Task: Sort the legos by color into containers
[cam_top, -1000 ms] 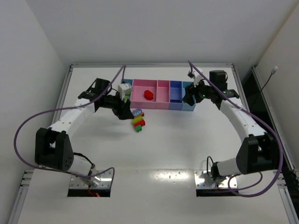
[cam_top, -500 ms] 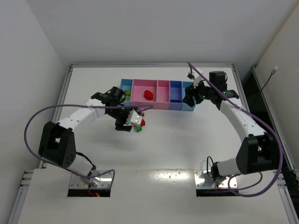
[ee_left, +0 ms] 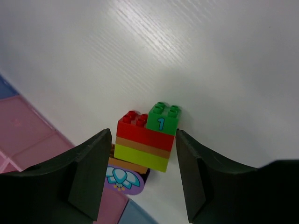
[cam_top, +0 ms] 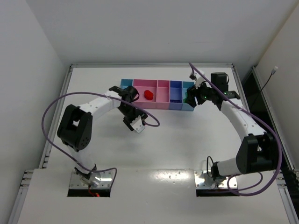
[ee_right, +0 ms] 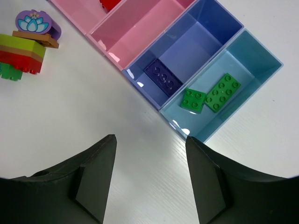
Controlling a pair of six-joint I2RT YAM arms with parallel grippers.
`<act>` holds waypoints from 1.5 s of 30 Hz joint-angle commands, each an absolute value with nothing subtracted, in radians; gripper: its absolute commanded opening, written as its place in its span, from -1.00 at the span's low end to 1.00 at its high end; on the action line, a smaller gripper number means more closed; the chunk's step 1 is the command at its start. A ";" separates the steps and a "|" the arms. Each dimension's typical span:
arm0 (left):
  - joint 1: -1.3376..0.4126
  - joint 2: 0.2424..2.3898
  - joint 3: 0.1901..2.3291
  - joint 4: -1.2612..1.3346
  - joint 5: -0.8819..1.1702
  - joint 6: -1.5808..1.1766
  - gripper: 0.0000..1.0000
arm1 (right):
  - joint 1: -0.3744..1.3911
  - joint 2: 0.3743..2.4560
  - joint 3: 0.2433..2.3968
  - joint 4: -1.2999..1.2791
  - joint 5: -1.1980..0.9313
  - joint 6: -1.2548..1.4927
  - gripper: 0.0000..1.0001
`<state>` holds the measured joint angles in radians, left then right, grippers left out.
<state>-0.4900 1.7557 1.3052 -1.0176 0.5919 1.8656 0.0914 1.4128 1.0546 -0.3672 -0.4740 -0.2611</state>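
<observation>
Purple flower piece (ee_left: 122, 179) beside the left gripper (ee_left: 142, 135), half hidden behind its finger and the stacked legos (ee_left: 145, 142), that stack lost beneath the gripper from above, red brick (ee_right: 108, 3) far ahead-left of the right gripper (ee_right: 150, 144), cut by the top edge

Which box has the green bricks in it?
The light blue box at the right end: two green bricks lie in it. The periwinkle box beside it holds one dark purple brick.

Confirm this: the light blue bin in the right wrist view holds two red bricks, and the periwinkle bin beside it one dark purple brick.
Wrong colour: the right wrist view shows the two bricks in the light blue bin are green, not red. The periwinkle bin beside it does hold one dark purple brick.
</observation>
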 commanded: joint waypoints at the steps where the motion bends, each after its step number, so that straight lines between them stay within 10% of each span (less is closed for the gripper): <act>1: -0.523 1.779 1.350 -1.087 0.620 1.983 0.26 | 0.075 1.399 1.045 -0.333 -0.463 -0.267 0.26; 45: -0.609 1.953 1.356 -1.008 0.404 1.910 0.12 | 0.029 1.474 1.063 -0.314 -0.482 -0.267 0.26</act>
